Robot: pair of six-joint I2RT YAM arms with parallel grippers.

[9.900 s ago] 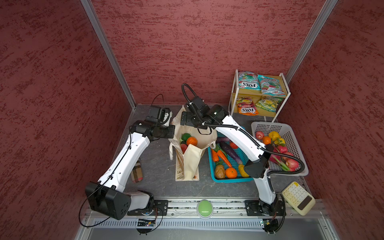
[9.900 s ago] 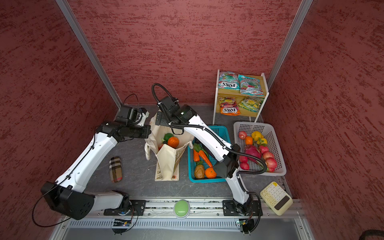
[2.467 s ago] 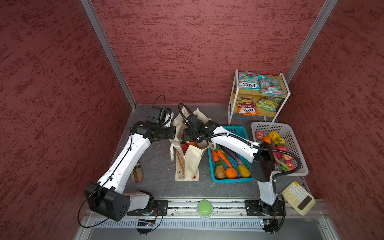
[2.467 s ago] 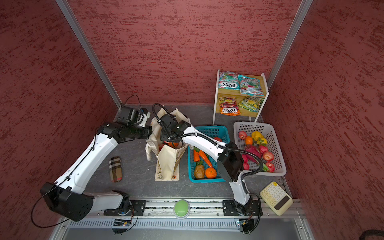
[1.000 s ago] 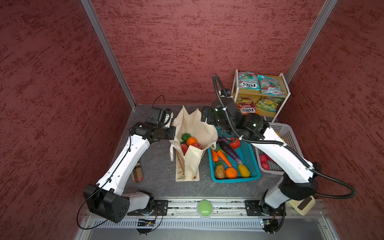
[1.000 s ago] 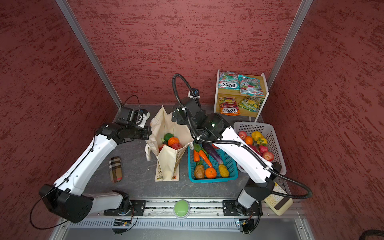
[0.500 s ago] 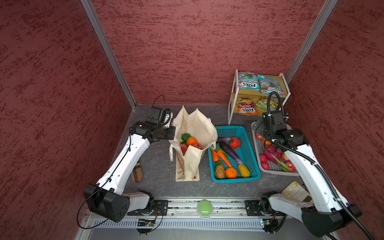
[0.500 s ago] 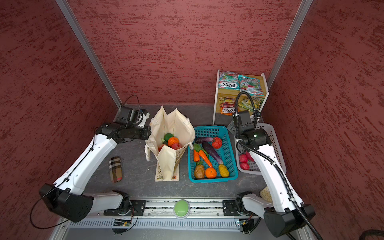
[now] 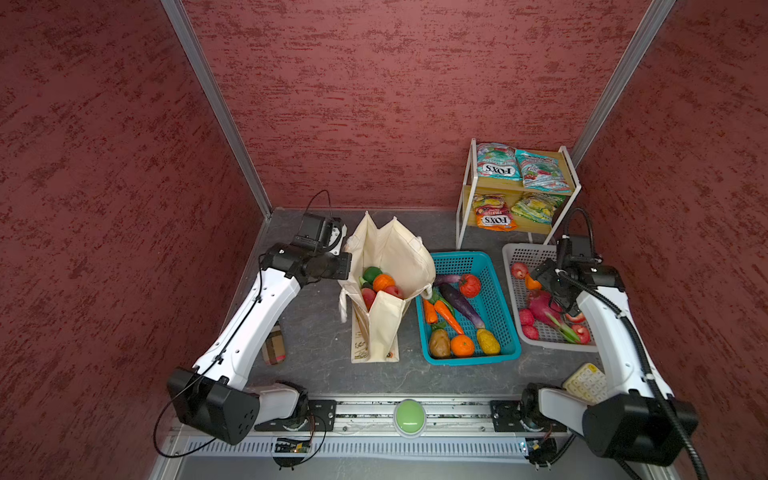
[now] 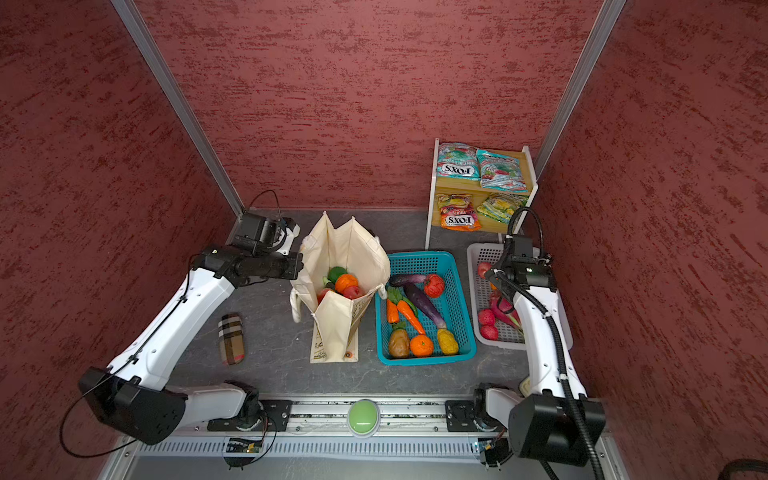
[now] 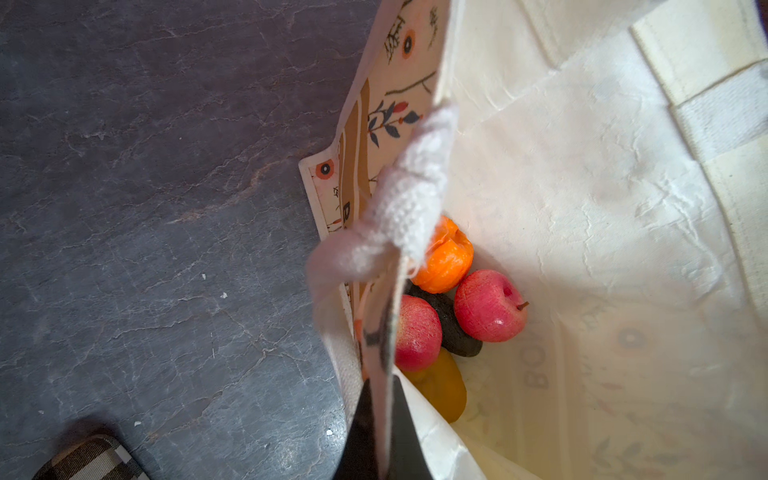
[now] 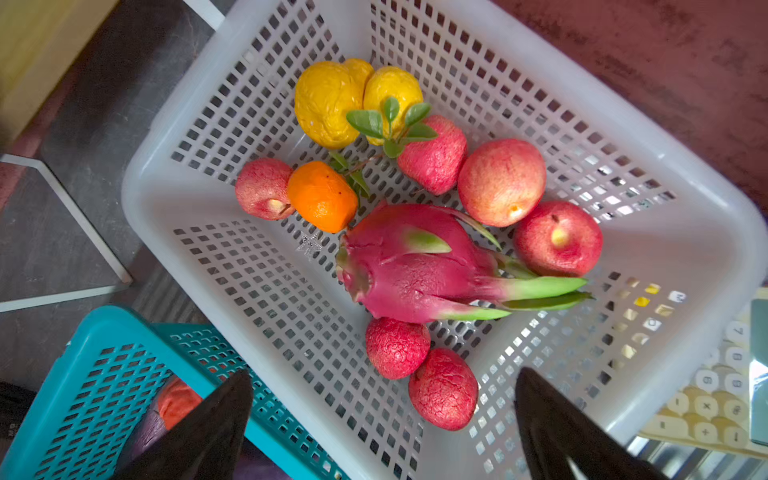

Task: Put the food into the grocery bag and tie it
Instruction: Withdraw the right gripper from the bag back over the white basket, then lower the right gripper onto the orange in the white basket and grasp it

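The cream grocery bag [image 9: 390, 253] [image 10: 347, 249] stands open at the centre. My left gripper [image 9: 347, 266] [image 11: 384, 415] is shut on its left rim beside the white handle [image 11: 411, 195]. Inside lie an orange [image 11: 446, 257], two red apples [image 11: 488, 305] [image 11: 417, 332] and a green vegetable [image 9: 371, 273]. My right gripper [image 12: 384, 374] [image 9: 540, 278] hangs open and empty over the white basket [image 12: 166, 208], above apples [image 12: 500, 180], an orange [image 12: 322, 195] and a dragon fruit [image 12: 411, 262]. FOX'S packets [image 9: 496, 168] lie on the shelf, one of them orange [image 9: 494, 218].
A teal basket [image 9: 457, 259] of vegetables sits between the bag and the white basket. A plaid pouch [image 9: 274, 345] lies at the left, a calculator [image 9: 586, 380] at the front right, a green button [image 9: 409, 415] on the front rail. Red walls enclose the table.
My right arm has swung from beside the bag rightward to over the white basket, staying open. The left gripper and the bag have not moved.
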